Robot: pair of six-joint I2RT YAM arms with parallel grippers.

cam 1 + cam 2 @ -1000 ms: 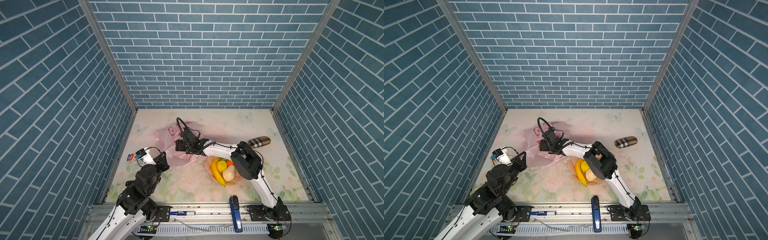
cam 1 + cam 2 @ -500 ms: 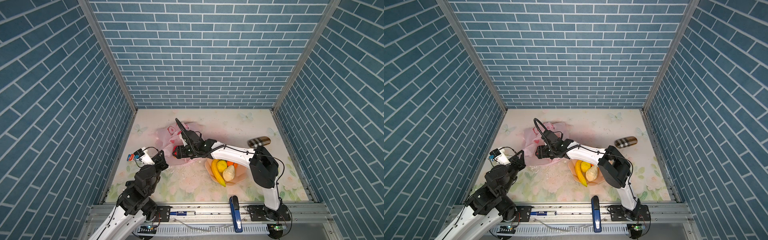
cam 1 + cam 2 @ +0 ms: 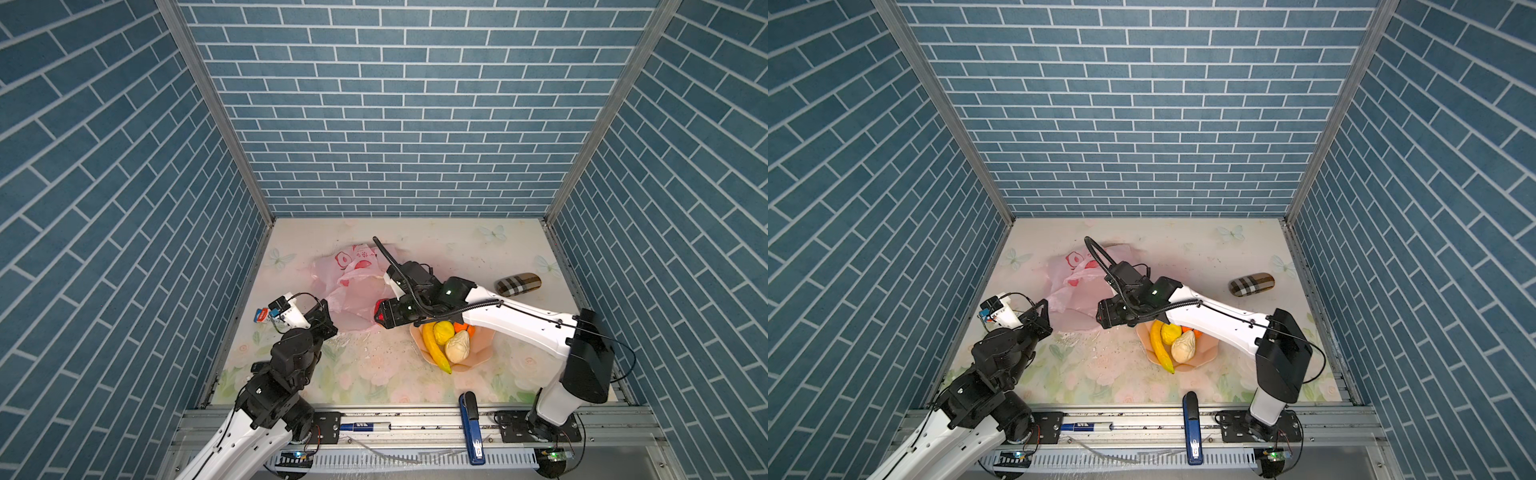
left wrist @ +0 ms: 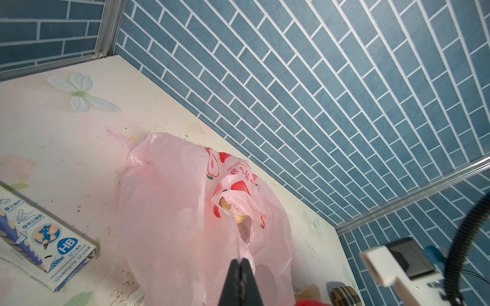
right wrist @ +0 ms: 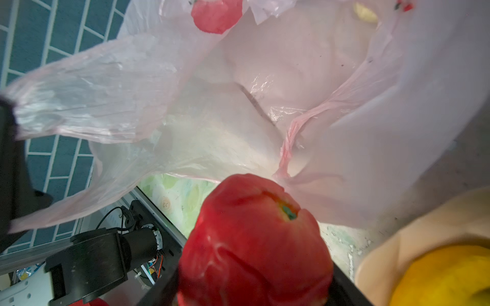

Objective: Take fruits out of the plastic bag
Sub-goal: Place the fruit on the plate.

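The pale-pink plastic bag [image 3: 353, 291] [image 3: 1071, 286] lies crumpled at the table's left middle. My left gripper [image 4: 241, 261] [image 3: 328, 309] is shut on a thin fold at the rim of the plastic bag [image 4: 172, 212]. My right gripper [image 5: 252, 286] [image 3: 384, 318] is shut on a red apple [image 5: 254, 243] [image 3: 377, 318], just outside the bag's mouth and next to the bowl's left rim. In the peach bowl [image 3: 478, 353] [image 3: 1206, 353] lie a banana [image 3: 434, 349], a lemon [image 3: 443, 331], a cream lumpy fruit [image 3: 457, 348] and an orange [image 3: 463, 328]. A pale yellowish piece [image 4: 240, 217] shows through a gap in the bag.
A plaid brown case [image 3: 517, 284] [image 3: 1251, 284] lies at the right. A blue stapler [image 3: 471, 419] and a marker [image 3: 365, 426] sit on the front rail. A pencil box [image 4: 45, 238] lies by the left wall near my left gripper.
My right gripper has drawn back out of the bag toward the bowl with the red apple in it, its elbow swinging right. The left gripper has kept its hold.
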